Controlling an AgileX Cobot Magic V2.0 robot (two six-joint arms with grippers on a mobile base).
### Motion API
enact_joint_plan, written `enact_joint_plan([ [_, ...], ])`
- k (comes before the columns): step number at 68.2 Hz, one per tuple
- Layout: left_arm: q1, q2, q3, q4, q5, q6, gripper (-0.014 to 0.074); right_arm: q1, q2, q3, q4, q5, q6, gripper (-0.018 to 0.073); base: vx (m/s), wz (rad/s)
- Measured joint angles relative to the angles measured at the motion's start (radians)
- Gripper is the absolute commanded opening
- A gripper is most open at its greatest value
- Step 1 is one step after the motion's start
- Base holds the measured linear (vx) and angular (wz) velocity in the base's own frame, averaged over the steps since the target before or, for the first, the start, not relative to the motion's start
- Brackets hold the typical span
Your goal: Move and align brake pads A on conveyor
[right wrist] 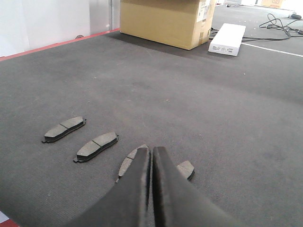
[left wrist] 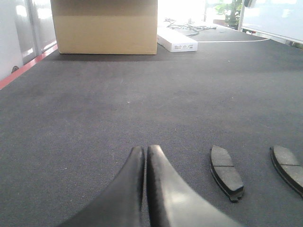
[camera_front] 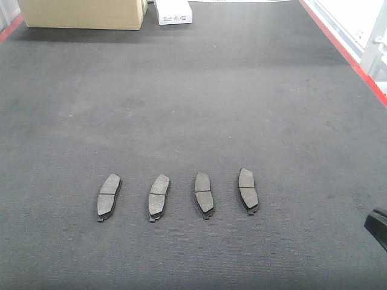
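Observation:
Several brake pads A lie side by side in a row on the dark felt conveyor (camera_front: pixel 211 90), from the leftmost pad (camera_front: pixel 109 196) to the rightmost pad (camera_front: pixel 248 190). My left gripper (left wrist: pixel 145 149) is shut and holds nothing. It hovers over bare belt to the left of the row, with the nearest pad (left wrist: pixel 226 172) to its right. My right gripper (right wrist: pixel 151 150) is also shut and holds nothing. It covers part of two pads (right wrist: pixel 129 163) (right wrist: pixel 185 169), while two more pads (right wrist: pixel 97 145) (right wrist: pixel 64 128) lie in full view to its left. Only a dark tip of the right gripper (camera_front: pixel 377 225) shows in the front view.
A cardboard box (camera_front: pixel 81 13) and a flat white box (camera_front: pixel 173 11) stand at the belt's far end. Red edge strips (camera_front: pixel 347 57) run along both sides. Cables (right wrist: pixel 279 21) lie beyond the white box.

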Motion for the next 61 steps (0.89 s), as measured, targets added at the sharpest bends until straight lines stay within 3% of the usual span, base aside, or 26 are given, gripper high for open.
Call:
enact_joint_plan([
  [35, 0.0, 0.0, 0.0, 0.0, 0.0, 0.0, -0.0006, 0.0, 0.0, 0.0, -0.001, 0.0, 0.0, -0.0003, 0.0, 0.0],
  [45, 0.0, 0.0, 0.0, 0.0, 0.0, 0.0, -0.0006, -0.008, 0.0, 0.0, -0.004, -0.001, 0.059, -0.0003, 0.0, 0.0],
  [52, 0.0, 0.0, 0.0, 0.0, 0.0, 0.0, -0.0006, -0.066, 0.0, 0.0, -0.005, -0.008, 0.11, -0.0003, 0.0, 0.0],
  [61, 0.0, 0.0, 0.0, 0.0, 0.0, 0.0, -0.0006, -0.202, 0.0, 0.004, -0.008, -0.013, 0.126, -0.0003, 0.0, 0.0],
])
